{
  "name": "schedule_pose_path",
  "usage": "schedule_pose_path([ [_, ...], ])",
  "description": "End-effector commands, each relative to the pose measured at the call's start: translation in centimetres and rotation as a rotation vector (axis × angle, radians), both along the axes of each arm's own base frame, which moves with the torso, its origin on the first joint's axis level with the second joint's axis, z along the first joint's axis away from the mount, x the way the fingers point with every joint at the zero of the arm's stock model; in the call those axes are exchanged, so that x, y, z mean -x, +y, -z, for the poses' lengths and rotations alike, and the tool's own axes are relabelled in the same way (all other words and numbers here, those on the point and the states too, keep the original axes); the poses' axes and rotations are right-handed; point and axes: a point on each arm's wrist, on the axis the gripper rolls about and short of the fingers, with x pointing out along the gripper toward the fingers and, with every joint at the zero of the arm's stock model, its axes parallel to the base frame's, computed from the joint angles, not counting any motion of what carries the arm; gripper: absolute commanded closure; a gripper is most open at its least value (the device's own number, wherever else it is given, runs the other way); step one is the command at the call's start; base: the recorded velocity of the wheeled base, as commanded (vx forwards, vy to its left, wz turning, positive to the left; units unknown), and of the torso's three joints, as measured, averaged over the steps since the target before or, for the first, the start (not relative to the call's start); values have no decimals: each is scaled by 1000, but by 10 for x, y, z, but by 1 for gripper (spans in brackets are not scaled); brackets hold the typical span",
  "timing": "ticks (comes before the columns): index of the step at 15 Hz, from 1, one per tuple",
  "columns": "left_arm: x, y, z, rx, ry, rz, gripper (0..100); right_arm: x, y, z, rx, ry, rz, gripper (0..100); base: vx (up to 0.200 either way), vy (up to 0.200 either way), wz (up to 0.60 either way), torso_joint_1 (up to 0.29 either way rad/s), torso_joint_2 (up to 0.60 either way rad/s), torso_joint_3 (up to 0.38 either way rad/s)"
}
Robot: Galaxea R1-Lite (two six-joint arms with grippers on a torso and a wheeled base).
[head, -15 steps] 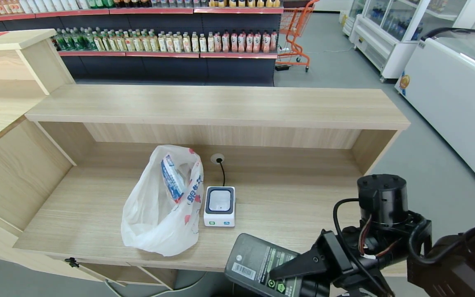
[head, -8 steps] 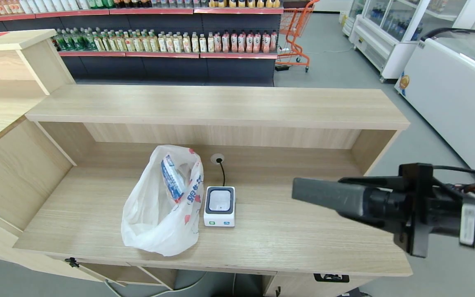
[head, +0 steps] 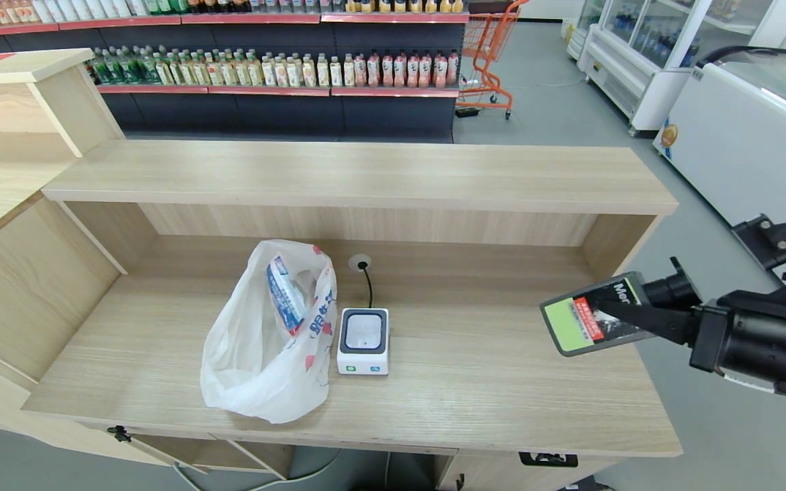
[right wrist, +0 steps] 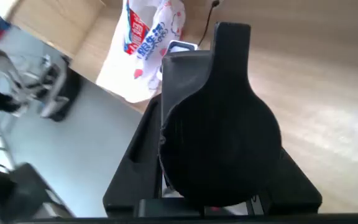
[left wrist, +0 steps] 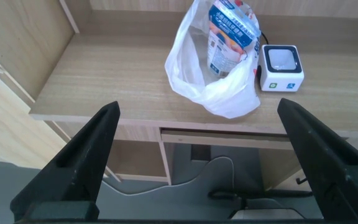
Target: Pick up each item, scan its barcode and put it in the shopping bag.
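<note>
Right gripper (head: pixel 613 311) swung right, dark pack (head: pixel 570 325) label now showing

1. A light wooden counter (head: pixel 488 382) carried two things.
2. A white shopping bag (head: pixel 256 368) slumped left of centre.
3. A white scanner (head: pixel 364 339) sat just beside the bag, on its right.

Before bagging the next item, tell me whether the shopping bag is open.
Open: the shopping bag gapes upward, a blue-and-white packet standing inside.

A shop: bottle-lined shelves (head: pixel 277 68), freezers (head: pixel 754 129), a checkout counter (head: pixel 366 177) with a barcode scanner (head: pixel 364 339).
</note>
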Motion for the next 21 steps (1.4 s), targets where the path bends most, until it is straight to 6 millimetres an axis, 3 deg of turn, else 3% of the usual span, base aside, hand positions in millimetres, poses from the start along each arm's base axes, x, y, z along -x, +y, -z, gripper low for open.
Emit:
schedule_pose_path([
  [1, 0, 0, 0, 0, -1, 0, 0, -27, 10, 8, -51, 105, -6, 100, 0, 0, 0, 0, 0, 0],
  [6, 0, 0, 0, 0, -1, 0, 0, -37, 14, 26, -50, 188, -15, 100, 0, 0, 0, 0, 0, 0],
  [13, 0, 0, 0, 0, -1, 0, 0, -38, 25, 15, -118, 214, -39, 100, 0, 0, 0, 0, 0, 0],
  [21, 0, 0, 0, -4, -1, 1, 0, -46, 26, 28, -101, 254, -26, 100, 0, 200, 0, 5, 5, 2],
])
